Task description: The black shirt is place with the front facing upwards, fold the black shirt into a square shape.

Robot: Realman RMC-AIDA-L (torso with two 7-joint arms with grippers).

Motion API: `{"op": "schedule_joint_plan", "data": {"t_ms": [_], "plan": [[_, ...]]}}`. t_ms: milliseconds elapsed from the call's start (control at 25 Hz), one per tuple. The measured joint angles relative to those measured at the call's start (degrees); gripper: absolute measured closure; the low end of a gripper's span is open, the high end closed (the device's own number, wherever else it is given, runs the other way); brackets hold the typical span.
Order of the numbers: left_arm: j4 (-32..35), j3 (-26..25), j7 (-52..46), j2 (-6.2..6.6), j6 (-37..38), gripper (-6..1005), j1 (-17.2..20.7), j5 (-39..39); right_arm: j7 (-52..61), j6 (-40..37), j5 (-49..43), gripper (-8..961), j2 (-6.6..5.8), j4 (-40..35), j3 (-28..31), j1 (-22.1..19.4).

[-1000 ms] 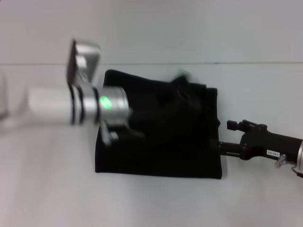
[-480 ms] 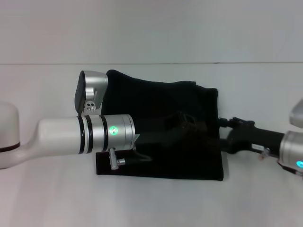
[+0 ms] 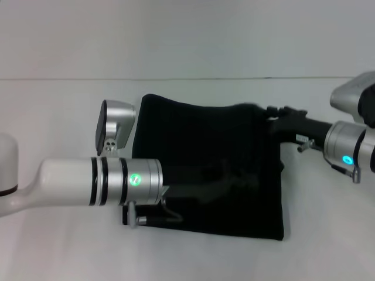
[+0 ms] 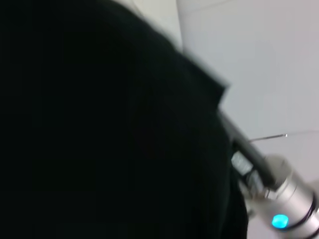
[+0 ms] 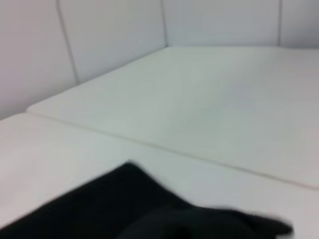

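The black shirt lies folded into a rough rectangle on the white table, with no print showing. My left arm reaches across from the left, and its dark gripper is low over the shirt's middle, hard to pick out against the cloth. My right gripper is at the shirt's far right corner, touching or just above the edge. In the left wrist view the black shirt fills most of the picture, with the right arm beside it. The right wrist view shows only an edge of the shirt.
The white table stretches all around the shirt. A seam or back edge runs across the far side. The left arm's silver wrist camera housing stands above the shirt's left edge.
My right arm has swung from the shirt's near right side up to its far right corner. My left arm has dropped toward the near side. The shirt's outline has shifted slightly right.
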Motion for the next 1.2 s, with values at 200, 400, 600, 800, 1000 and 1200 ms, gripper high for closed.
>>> {"op": "schedule_joint_plan", "data": {"t_ms": [200,400,600,800,1000,1200], "plan": [[0.5,2.21,0.08,-0.03,1.24,970,1.23,0.1,-0.13,0.63,2.62,8,-0.14,-0.62,0.38,-0.03],[0.18,5.12,0.11,-0.37,-0.62,963,0.95,0.15,-0.15,2.82,4.27,7,-0.23,-0.99,0.53,-1.06],[-0.72,5.18,0.09,-0.59,-3.6,954,0.75,-1.44,-0.16,6.88,8.64,7,-0.39,-1.15,1.09,-3.24],[-0.8,5.15,1.95,-0.58,0.18,877,0.37,-2.95,-0.16,6.51,16.41,7,-0.58,-2.35,4.78,-7.36],[1.5,4.57,5.39,0.28,7.21,675,2.29,-6.98,-0.16,-2.55,17.94,7,-1.24,-2.57,5.75,-10.52],[5.71,2.23,1.57,6.12,12.29,478,6.67,-8.97,-4.52,-20.63,11.47,7,-2.26,-2.68,4.4,-12.47]]}}
